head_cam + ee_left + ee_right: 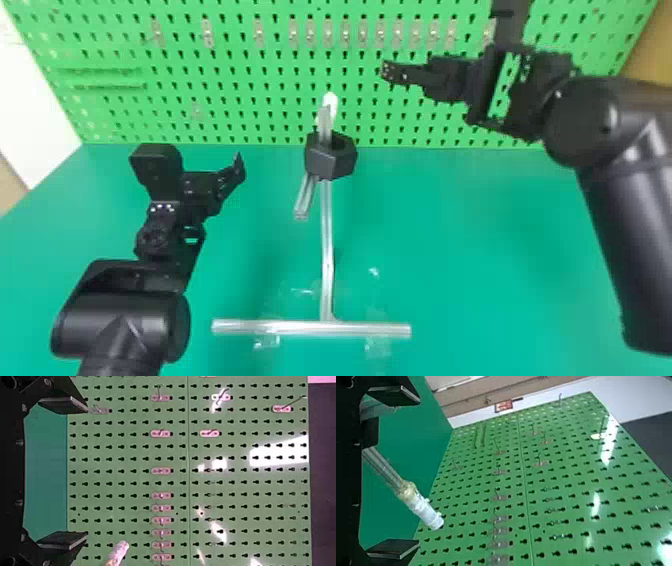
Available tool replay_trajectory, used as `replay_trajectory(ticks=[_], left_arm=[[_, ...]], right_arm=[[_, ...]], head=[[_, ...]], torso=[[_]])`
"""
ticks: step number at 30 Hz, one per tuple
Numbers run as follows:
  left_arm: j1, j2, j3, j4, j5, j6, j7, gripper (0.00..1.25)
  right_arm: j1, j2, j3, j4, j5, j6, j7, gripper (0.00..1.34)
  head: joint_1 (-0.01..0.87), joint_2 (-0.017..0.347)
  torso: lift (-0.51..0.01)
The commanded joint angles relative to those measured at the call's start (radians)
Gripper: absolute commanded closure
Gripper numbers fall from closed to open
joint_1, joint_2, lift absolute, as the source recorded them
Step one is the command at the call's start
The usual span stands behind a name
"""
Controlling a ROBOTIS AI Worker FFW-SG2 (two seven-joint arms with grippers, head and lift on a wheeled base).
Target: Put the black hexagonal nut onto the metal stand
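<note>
The black hexagonal nut (327, 159) sits around the upright post of the metal stand (327, 240), just above its slanting side bar. My left gripper (238, 167) is to the left of the nut, apart from it. In the left wrist view my left gripper (65, 473) has its fingers wide apart with nothing between them. My right gripper (392, 72) is higher up, to the right of the nut. In the right wrist view my right gripper (395, 472) is open, with the stand's white-tipped post (421, 508) beyond it.
A green pegboard (250, 85) with small metal hooks rises behind the green table (475, 240). The stand's long crossbar (310, 328) lies across the front of the table, with clear tape near it. The right forearm extends along the right side.
</note>
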Motion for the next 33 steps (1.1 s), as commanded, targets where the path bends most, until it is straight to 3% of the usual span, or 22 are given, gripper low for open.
replay_trajectory(ticks=[1,14,24,33], left_arm=[[-0.001,0.0,0.0,-0.001,0.002,0.0,0.0,0.16],[-0.002,-0.002,-0.001,-0.003,0.008,0.0,0.0,0.16],[-0.005,-0.002,-0.003,-0.001,0.007,0.0,0.0,0.16],[-0.007,-0.002,-0.001,-0.001,0.008,0.0,0.0,0.16]], right_arm=[[0.071,0.019,-0.045,0.0,0.023,-0.088,-0.009,0.06],[0.257,0.04,-0.119,0.003,0.084,-0.362,-0.178,0.07],[0.323,0.063,-0.136,0.059,0.152,-0.566,-0.214,0.07],[0.353,0.063,-0.133,0.104,0.184,-0.664,-0.225,0.07]], head=[[0.693,0.081],[0.693,0.081],[0.693,0.081],[0.693,0.081]], torso=[[-0.001],[-0.001],[-0.001],[-0.001]])
